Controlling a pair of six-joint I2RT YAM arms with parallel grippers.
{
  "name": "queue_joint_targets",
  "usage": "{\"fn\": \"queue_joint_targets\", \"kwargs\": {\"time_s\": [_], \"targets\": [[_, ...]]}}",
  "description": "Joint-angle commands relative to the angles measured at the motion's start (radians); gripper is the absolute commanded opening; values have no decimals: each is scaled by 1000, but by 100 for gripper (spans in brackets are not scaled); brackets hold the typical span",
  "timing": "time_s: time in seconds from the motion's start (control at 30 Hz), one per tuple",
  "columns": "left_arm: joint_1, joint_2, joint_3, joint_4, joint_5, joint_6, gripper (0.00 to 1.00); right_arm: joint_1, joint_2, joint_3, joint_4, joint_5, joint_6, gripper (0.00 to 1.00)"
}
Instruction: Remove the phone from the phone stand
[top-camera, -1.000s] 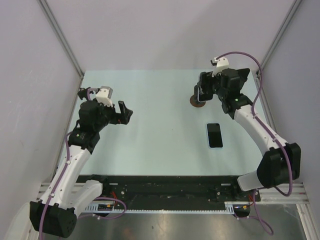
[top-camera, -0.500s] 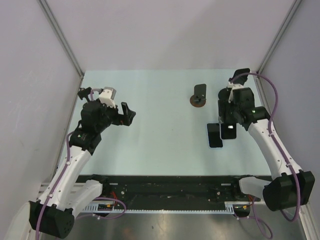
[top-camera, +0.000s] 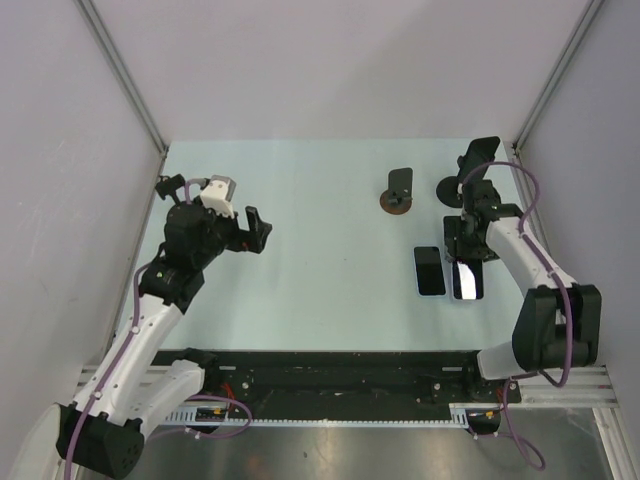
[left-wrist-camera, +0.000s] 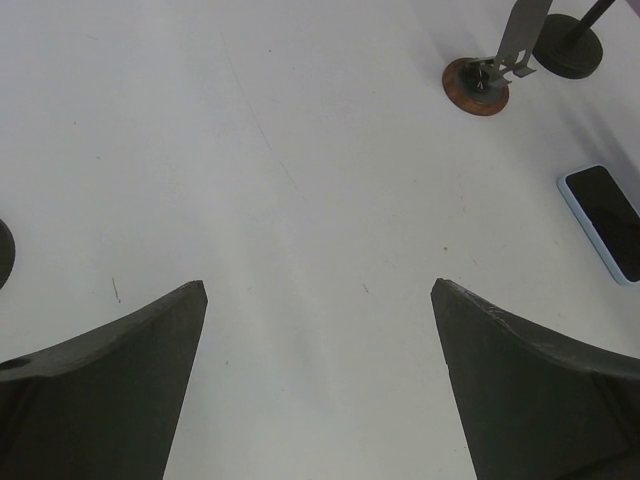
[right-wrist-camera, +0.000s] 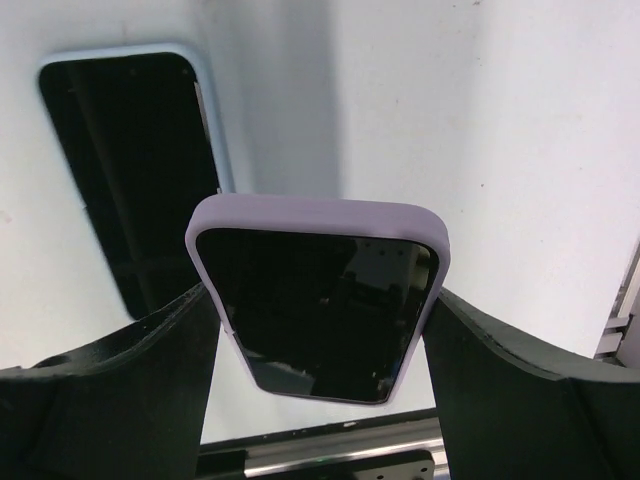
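Where the tabletop nears its right edge, the right gripper (right-wrist-camera: 318, 305) clamps the lilac-cased phone (top-camera: 467, 283) by its sides, just beside a blue-cased phone (top-camera: 430, 270) lying flat and apart from the phone stand (top-camera: 399, 189), which is nearer the far edge. The left gripper (left-wrist-camera: 318, 290), spread wide and holding nothing, hovers near the left edge.

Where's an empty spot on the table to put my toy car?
The big bare middle of the table, between the left gripper and the phone stand. The right side is crowded: the blue phone lies beside the purple phone in the right gripper.
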Motion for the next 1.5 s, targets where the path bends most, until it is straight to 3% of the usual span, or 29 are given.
{"fn": "queue_joint_targets", "kwargs": {"time_s": [0.0, 0.33, 0.5, 0.7, 0.9, 1.07, 1.27, 1.47], "targets": [[-28, -20, -8, 24, -49, 48, 100, -11, 113, 39, 53, 28, -18, 0], [-80, -26, -11, 17, -117, 85, 100, -7, 279, 65, 160, 67, -21, 0], [-92, -32, -13, 15, -138, 94, 100, -11, 333, 68, 202, 70, -128, 1], [-98, -32, -14, 17, -140, 97, 100, -21, 345, 71, 260, -11, -151, 8], [-101, -31, -16, 18, -141, 98, 100, -62, 342, 73, 286, -88, -154, 23], [-101, -27, -16, 17, -138, 100, 100, -111, 347, 71, 309, -160, -150, 26], [-100, -27, -17, 17, -144, 102, 100, -125, 371, 73, 286, -196, -144, 40], [-101, -29, -16, 17, -140, 100, 100, -133, 373, 73, 260, -229, -154, 41]]}}
